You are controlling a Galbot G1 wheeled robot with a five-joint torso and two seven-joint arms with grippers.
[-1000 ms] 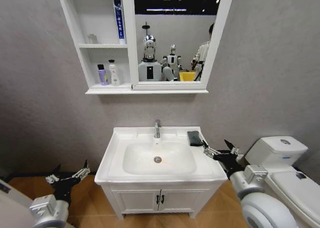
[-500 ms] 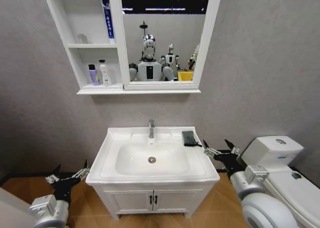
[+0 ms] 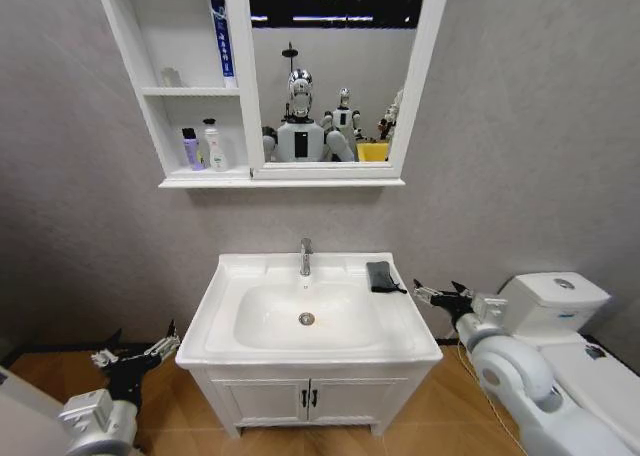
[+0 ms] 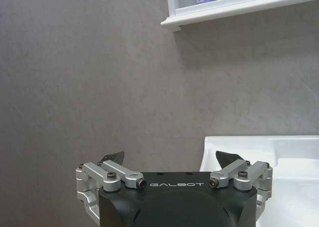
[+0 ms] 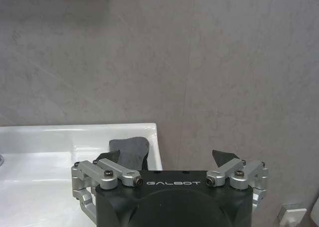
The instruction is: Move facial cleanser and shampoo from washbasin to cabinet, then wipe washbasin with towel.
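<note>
Two bottles, one purple (image 3: 190, 148) and one white (image 3: 211, 144), stand side by side on your cabinet (image 3: 131, 68)'s lower shelf, at 11 o'clock above the washbasin (image 3: 230, 272). Towel (image 3: 381, 276): dark, folded, lying on the basin's counter rim at 2 o'clock from the drain, just right of the chrome tap (image 3: 306, 257). Right gripper (image 3: 441, 295): jaws spread open, empty, held just off the basin's right edge, near the towel but apart from it. Left gripper (image 3: 134, 353): jaws open, empty, low at 8 o'clock beside the basin's left side. Surroundings you have: grey wall, wood-tone floor, white toilet (image 3: 553, 307) at 3 o'clock, two-door cupboard (image 3: 310, 399) beneath the basin.
</note>
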